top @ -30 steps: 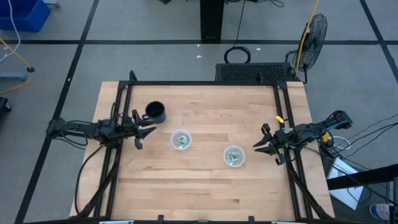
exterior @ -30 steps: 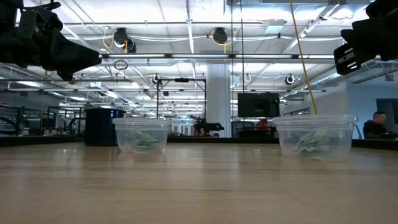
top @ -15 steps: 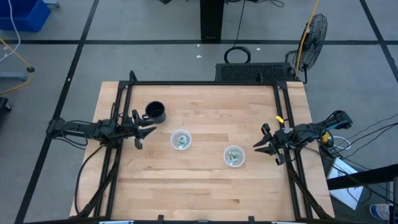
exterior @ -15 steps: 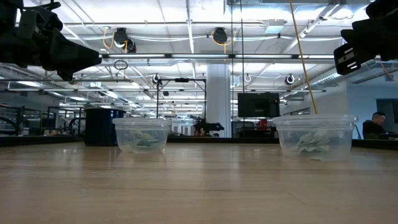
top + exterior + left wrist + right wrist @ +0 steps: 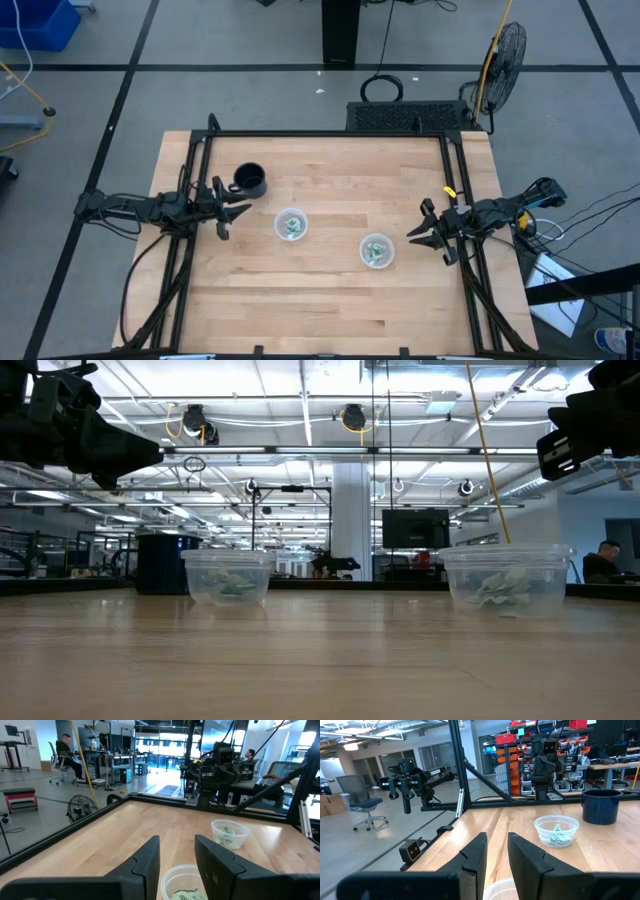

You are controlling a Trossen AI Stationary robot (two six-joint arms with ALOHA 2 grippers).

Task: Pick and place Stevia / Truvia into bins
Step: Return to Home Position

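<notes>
Two clear cups stand on the wooden table, each on its base. The left cup (image 5: 291, 225) (image 5: 228, 575) and the right cup (image 5: 377, 251) (image 5: 505, 578) both contain pale green and white Stevia packets (image 5: 229, 831) (image 5: 556, 834). I see no packet lying on the bare tabletop. My left gripper (image 5: 238, 212) (image 5: 177, 842) hovers open above the table, left of the left cup. My right gripper (image 5: 415, 237) (image 5: 497, 840) hovers open, right of the right cup. Neither holds anything.
A black mug (image 5: 250, 180) (image 5: 602, 806) stands behind the left gripper, toward the far left. A black frame rail (image 5: 330, 135) borders the table's far and side edges. Bare wood stretches across the near half (image 5: 320, 310). People sit in the room beyond (image 5: 67, 750).
</notes>
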